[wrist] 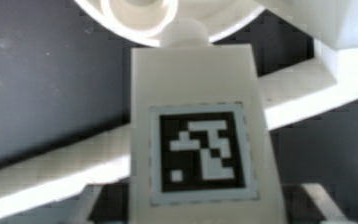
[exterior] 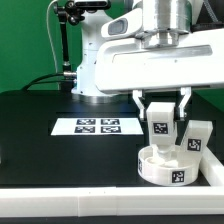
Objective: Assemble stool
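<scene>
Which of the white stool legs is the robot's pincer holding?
The leg standing upright over the round seat, between the pincer's fingers. Another leg stands beside it, on the exterior view's right, with nothing gripping it.

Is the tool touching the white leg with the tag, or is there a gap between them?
Touching. In the exterior view, the tool has its two fingers closed against both sides of the upright leg, above the round seat. The wrist view shows the leg filling the space between the fingers.

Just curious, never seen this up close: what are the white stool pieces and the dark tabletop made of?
Seat and leg: apparently white plastic, matte and chunky, with printed square tags. Table: a black, dull surface; material unclear.
</scene>
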Motion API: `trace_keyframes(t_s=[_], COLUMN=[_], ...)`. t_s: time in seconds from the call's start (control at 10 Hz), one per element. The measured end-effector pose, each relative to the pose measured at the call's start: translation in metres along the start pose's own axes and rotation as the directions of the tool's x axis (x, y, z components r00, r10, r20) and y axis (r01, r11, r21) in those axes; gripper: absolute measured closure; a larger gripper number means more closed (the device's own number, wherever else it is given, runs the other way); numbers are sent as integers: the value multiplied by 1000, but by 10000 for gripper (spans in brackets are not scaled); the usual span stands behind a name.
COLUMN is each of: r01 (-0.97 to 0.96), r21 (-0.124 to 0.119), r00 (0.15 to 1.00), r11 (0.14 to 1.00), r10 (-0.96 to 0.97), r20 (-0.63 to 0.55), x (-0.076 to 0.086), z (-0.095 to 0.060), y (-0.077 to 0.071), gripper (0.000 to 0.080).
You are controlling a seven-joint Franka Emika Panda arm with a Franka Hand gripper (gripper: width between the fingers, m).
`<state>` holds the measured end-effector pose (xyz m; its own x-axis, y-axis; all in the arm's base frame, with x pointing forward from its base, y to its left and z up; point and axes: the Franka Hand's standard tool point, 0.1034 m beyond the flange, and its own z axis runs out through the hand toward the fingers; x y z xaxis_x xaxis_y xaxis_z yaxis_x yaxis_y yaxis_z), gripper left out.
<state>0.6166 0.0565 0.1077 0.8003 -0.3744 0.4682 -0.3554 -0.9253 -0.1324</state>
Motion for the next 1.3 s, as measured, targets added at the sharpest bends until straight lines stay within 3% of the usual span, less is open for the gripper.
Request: trace_keyframes(t_s=[0.1, 0.2, 0.3, 0.4, 1.3], r01=[23, 43, 57, 65, 84], r21=[14, 14, 0, 2, -11], r00=[996, 988, 992, 991, 991], r11=[1000, 999, 998, 998, 996], r10=[-22, -40, -57, -65, -85], r20=[-87, -146, -113, -120, -104], x=[-1, -4, -7, -2, -13], z=[1, 3, 5, 0, -2], y=[-3, 0, 5, 6, 13], gripper=[460, 459, 459, 459, 459])
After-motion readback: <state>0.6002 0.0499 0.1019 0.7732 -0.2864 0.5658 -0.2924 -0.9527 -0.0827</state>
